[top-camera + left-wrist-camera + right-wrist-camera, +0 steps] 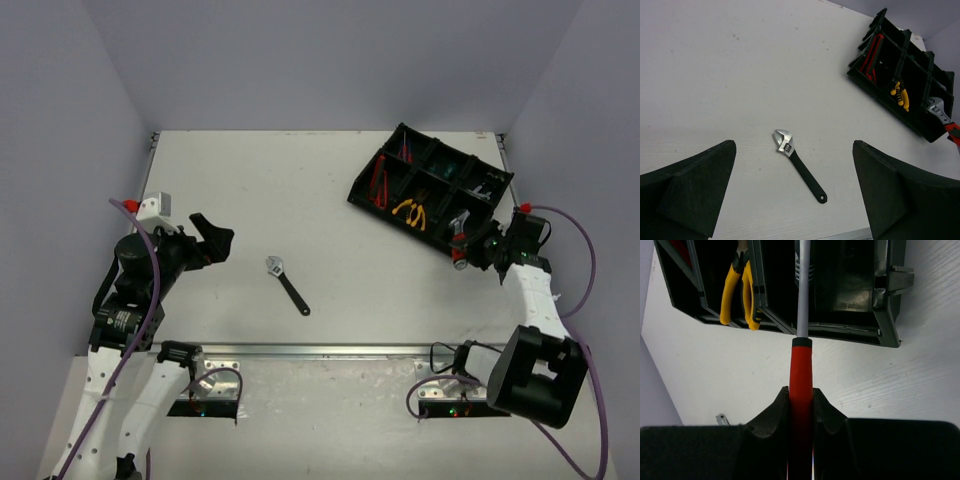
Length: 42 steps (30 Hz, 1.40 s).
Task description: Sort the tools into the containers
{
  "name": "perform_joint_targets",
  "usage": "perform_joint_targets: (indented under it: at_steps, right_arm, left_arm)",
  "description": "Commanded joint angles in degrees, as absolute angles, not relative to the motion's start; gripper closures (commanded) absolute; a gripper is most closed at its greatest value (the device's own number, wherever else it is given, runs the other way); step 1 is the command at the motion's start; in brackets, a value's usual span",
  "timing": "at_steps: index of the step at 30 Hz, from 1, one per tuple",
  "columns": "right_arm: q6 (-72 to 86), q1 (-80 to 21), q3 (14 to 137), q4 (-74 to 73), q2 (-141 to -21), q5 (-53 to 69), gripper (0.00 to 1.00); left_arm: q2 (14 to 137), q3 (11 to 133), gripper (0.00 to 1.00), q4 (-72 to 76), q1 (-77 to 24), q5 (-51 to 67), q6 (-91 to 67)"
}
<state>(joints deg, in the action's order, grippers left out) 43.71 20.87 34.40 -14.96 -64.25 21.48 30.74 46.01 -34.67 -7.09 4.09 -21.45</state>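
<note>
A black-handled adjustable wrench (287,284) lies on the white table, also in the left wrist view (799,165). My left gripper (215,235) is open and empty, above and to the left of it, its jaws wide apart (794,147). My right gripper (472,255) is shut on a red-handled tool (800,375). The tool's silver front end reaches over the near wall of the black organiser tray (357,195) into a compartment. That end looks like a wrench head in the left wrist view (938,107). Yellow-handled pliers (410,212) lie in a neighbouring compartment.
Red-handled tools (378,185) lie in the tray's left compartment. The tray sits tilted at the far right of the table. A metal rail (320,350) runs along the table's near edge. Grey walls stand on both sides.
</note>
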Motion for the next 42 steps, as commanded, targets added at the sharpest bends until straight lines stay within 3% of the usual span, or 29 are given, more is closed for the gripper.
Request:
perform_joint_targets:
  at_steps: [1, 12, 20, 38, 42]
  right_arm:
    - [40.31, 21.62, 39.93, -5.19, -67.31, 25.98, 1.0]
    - [40.08, 21.62, 37.42, -2.46, -73.65, 22.79, 0.99]
    - [39.85, 21.62, 37.0, -2.58, -79.58, 20.81, 0.89]
    - [41.57, 21.62, 43.59, -5.05, -89.14, 27.18, 0.79]
    - [41.48, 21.62, 43.15, -6.81, -87.65, 27.22, 0.69]
  left_arm:
    - [30.86, 45.87, 0.0, -31.65, -7.56, 4.89, -21.38]
    - [30.85, 45.88, 0.0, -31.64, -7.56, 5.12, -21.36]
    - [30.67, 45.81, 0.0, -31.64, -7.56, 5.1, -21.36]
    - [30.43, 45.7, 0.0, -31.49, -7.91, 5.6, -21.27]
    - [30.23, 45.62, 0.0, -31.46, -7.92, 5.54, -21.27]
